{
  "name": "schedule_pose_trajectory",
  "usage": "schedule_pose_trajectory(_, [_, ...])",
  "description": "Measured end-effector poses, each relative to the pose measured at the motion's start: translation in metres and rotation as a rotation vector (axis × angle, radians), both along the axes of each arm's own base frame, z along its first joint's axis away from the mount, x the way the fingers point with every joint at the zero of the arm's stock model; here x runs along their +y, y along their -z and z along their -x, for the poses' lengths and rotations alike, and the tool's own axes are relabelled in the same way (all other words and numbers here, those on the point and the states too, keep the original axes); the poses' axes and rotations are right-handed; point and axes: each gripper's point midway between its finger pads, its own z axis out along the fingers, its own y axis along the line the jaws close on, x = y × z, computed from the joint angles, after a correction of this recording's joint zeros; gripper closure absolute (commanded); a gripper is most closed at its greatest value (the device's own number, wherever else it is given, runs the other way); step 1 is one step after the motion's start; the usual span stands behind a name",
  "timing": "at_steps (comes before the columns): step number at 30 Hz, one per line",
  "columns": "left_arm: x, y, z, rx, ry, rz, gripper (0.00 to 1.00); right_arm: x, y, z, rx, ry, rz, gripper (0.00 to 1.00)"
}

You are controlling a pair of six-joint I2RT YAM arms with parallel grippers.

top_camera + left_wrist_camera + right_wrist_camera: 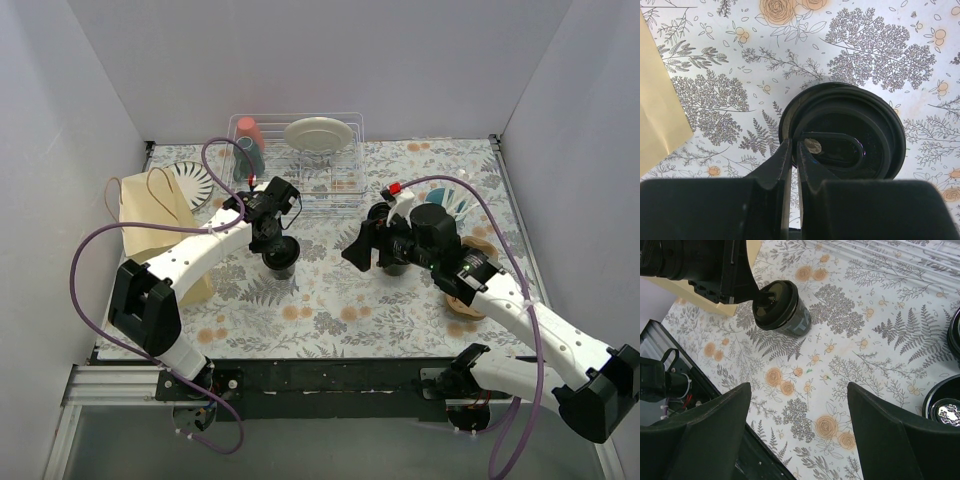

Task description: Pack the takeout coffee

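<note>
At far left, on the flower-printed tablecloth (330,310): a tan paper bag (150,215) with looped handles, mouth not readable from here.

Just right of it, well apart from the bag and upright on the cloth: a small round black disposable cup with a ringed black lid (850,120).

Above that lid: the left gripper (795,145), fingers pressed together with tips on the near side of the ringed top. Impossible to tell whether nipping a ridge or merely pushing down.

Further right: the right gripper (799,387), spread wide, holding nothing, hovering over bare cloth.

At the right arm's side: a second small black cup, unlidded (944,407), glinting inside.

Probably the lid-seating step, with packing itself not yet begun.

Next, likely: open up, regrip round the cup wall, lift level and carry left to the bag.
</note>
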Motion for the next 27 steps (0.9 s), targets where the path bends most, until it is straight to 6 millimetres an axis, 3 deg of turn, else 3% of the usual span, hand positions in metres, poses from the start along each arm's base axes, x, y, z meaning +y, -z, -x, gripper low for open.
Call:
schedule_pose_trajectory(6, [-0.0004, -0.0007, -0.0006, -0.003, 0.000, 0.001, 1.00, 0.0057, 0.0098, -0.0020, 0.023, -0.013, 0.015, 0.15])
schedule_pose_trajectory(25, [0.0088, -0.0073, 0.0021, 0.003, -0.005, -0.043, 1.00, 0.0077, 0.0083, -0.0011, 0.018, -0.019, 0.010, 0.15])
schedule_pose_trajectory(27, [0.0085, -0.0073, 0.0017, 0.002, -0.005, -0.042, 0.92, 0.0077, 0.0083, -0.0011, 0.018, -0.019, 0.010, 0.15])
